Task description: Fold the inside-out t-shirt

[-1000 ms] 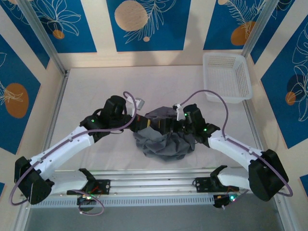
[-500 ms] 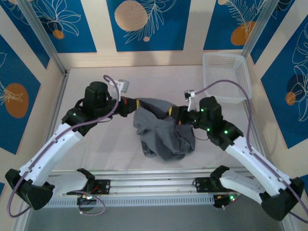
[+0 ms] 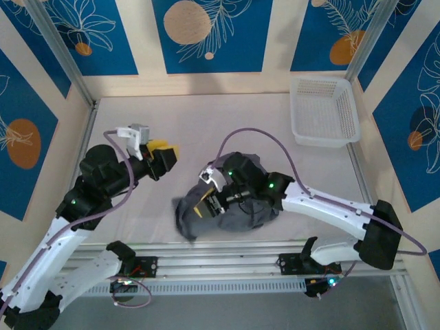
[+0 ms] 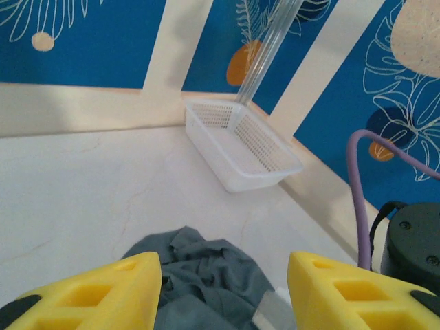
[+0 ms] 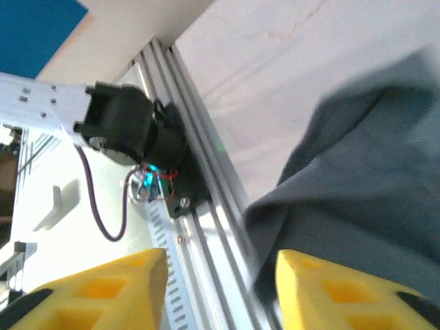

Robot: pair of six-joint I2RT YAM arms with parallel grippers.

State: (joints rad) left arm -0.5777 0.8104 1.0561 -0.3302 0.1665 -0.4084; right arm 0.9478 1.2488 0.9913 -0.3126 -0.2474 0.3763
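Left hand (image 4: 223,271) and right hand (image 5: 220,275) stand parted, empty. Shirt (image 3: 234,220) lies bunched on bench (image 3: 137,117): pinch opposite hem corners, spread flat.

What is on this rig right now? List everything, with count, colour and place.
t-shirt: one, slate grey, crumpled near the table's front centre.
basket: one, white mesh, far right corner of the table.
table: one, off-white, under everything.
wall panels: several, blue with white and orange prints, around the table.
rail: one, silver, along the near edge.
left arm: one, white and black with a purple cable, left of the t-shirt; yellow jaws apart, holding nothing.
right arm: one, same colours, reaching over the t-shirt; yellow jaws apart.
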